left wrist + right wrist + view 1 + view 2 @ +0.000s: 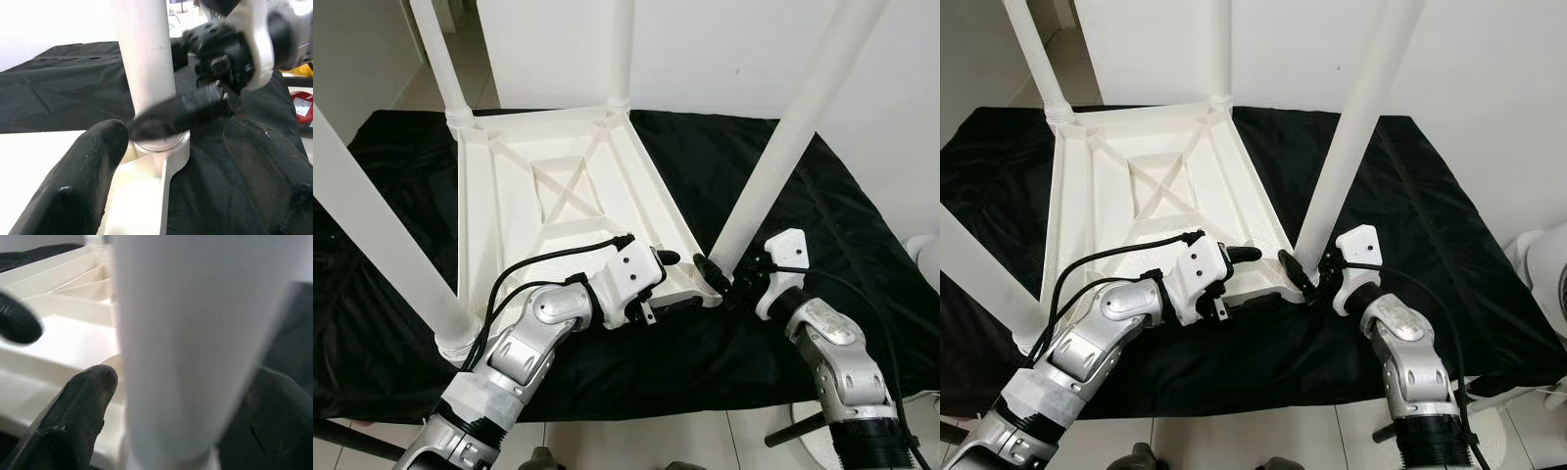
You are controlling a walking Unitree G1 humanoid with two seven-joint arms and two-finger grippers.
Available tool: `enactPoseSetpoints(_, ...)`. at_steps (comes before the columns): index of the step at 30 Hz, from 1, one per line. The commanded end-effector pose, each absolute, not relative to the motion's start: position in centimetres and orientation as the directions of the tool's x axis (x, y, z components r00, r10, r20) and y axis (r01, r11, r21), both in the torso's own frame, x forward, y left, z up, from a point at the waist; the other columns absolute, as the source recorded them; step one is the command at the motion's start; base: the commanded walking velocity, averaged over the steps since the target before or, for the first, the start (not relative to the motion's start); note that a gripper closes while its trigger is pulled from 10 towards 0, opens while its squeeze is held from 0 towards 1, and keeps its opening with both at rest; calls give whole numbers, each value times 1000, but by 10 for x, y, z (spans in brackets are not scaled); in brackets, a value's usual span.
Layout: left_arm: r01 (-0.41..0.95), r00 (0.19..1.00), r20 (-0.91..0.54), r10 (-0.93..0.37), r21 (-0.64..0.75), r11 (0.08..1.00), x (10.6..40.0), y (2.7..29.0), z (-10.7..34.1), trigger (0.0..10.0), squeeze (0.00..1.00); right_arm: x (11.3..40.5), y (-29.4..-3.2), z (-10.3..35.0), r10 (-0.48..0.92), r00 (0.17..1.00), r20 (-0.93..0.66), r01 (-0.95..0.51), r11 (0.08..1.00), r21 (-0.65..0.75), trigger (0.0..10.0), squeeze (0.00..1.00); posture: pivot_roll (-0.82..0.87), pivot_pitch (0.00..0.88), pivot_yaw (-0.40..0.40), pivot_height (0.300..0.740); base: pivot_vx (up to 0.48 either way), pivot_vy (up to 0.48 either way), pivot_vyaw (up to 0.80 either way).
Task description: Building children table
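Your right gripper (717, 276) jaws close around the base of the near-right leg (781, 147) of the upturned white tabletop (558, 211), your left gripper (658, 284) spread beside that corner; all four legs stand in sockets, so assembly looks nearly finished.

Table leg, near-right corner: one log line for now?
stage: leg fitting | right gripper: around table leg base | left gripper: at tabletop corner | legs up

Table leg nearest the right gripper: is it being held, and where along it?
Yes. The right gripper has its fingers on either side of the white table leg at its base, just above the socket. The left gripper holds nothing.
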State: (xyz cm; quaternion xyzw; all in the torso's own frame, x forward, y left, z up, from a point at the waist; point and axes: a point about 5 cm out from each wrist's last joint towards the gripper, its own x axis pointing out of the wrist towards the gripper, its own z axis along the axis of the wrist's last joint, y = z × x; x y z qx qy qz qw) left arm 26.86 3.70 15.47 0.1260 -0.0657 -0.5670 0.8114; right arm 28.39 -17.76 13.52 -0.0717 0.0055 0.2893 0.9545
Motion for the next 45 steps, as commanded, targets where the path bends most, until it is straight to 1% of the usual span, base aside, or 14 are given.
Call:
enactPoseSetpoints(1,907,336,-60,-940,291,305,270,40,153,10000,0,291,-175,131,589,804,-77,-594,792,-140,10000,0,23,0,-33,740,0,0,0)
enactPoseSetpoints(4,907,336,-60,-940,291,305,270,40,153,10000,0,291,-175,131,589,804,-77,-594,792,-140,10000,0,23,0,-33,740,0,0,0)
enactPoseSetpoints(5,901,349,-65,-935,298,315,269,44,153,10000,0,300,-168,125,629,771,-104,-637,760,-126,0,0,42,0,-47,740,0,0,0)
enactPoseSetpoints(17,895,365,-68,-928,301,330,268,47,152,10000,0,301,-166,115,682,720,-125,-693,715,-90,0,0,36,0,-48,740,0,0,0)
enactPoseSetpoints(18,896,362,-67,-930,299,327,268,46,153,10000,0,300,-166,116,654,749,-105,-662,746,-74,10000,0,34,0,-47,740,0,0,0)
enactPoseSetpoints(29,900,354,-71,-933,298,318,269,46,153,10000,0,297,-163,115,575,815,-73,-580,811,-80,10000,0,20,0,-35,740,0,0,0)
enactPoseSetpoints(30,902,350,-72,-934,297,315,268,45,153,10000,0,296,-161,114,507,859,-72,-512,854,-90,10000,0,18,0,-33,740,0,0,0)
enactPoseSetpoints(36,903,348,-74,-935,295,313,268,45,152,10000,0,293,-158,113,444,893,-69,-449,889,-94,10000,0,16,0,-27,740,0,0,0)
enactPoseSetpoints(38,904,346,-78,-935,294,310,268,46,152,10000,0,287,-151,112,342,937,-68,-346,935,-79,10000,0,18,0,-26,740,0,0,0)
enactPoseSetpoints(39,904,346,-78,-935,294,310,268,46,152,10000,0,287,-151,112,342,937,-68,-346,935,-79,10000,0,18,0,-26,740,0,0,0)
enactPoseSetpoints(40,905,345,-81,-935,294,308,268,46,152,10000,0,284,-147,110,272,960,-71,-277,958,-69,10000,0,18,0,-24,740,0,0,0)
enactPoseSetpoints(41,905,345,-81,-935,294,308,268,46,152,10000,0,284,-147,110,272,960,-71,-277,958,-69,10000,0,18,0,-24,740,0,0,0)
enactPoseSetpoints(44,907,340,-86,-936,291,303,267,46,151,10000,0,278,-141,107,145,986,-78,-150,987,-57,10000,0,16,0,-25,740,0,0,0)
enactPoseSetpoints(45,907,340,-86,-936,291,303,267,46,151,10000,0,278,-141,107,145,986,-78,-150,987,-57,10000,0,16,0,-25,740,0,0,0)
